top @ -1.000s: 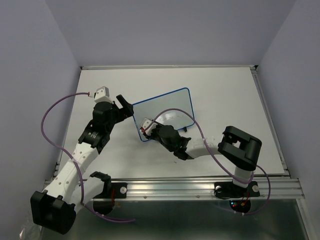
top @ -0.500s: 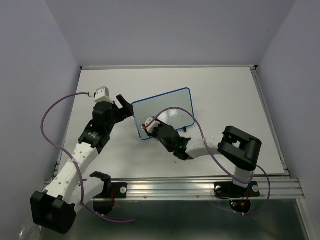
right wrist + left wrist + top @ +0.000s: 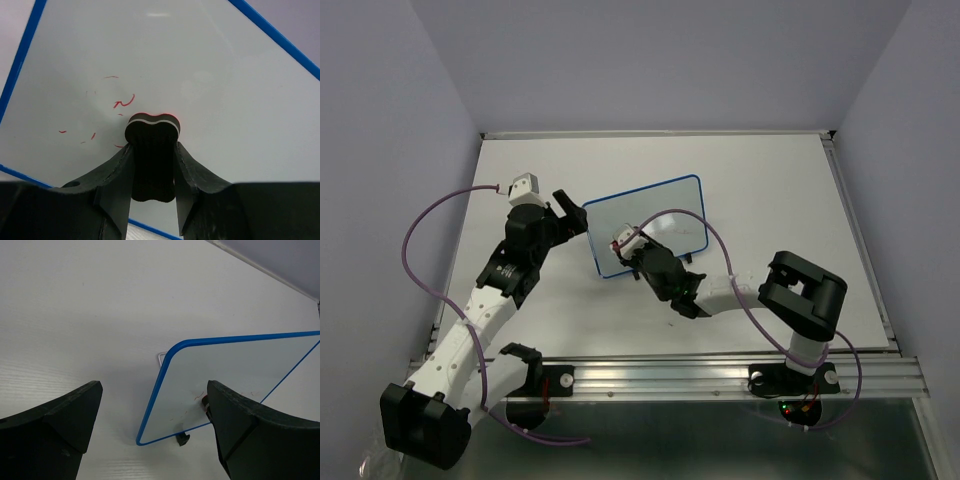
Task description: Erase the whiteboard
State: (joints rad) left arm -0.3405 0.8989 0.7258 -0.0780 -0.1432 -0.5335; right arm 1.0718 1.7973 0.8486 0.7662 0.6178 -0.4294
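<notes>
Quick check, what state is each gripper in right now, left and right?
Left gripper: open, holding nothing.
Right gripper: closed on the black eraser, at the whiteboard.

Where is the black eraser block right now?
In the right wrist view, the black eraser block is clamped in the right pincer, tip against the blue-framed whiteboard, beside the red marks.

Pale lavender walls [image 3: 650, 60] enclose a white tabletop [image 3: 770, 180] edged by an aluminium rail [image 3: 720, 372].
</notes>
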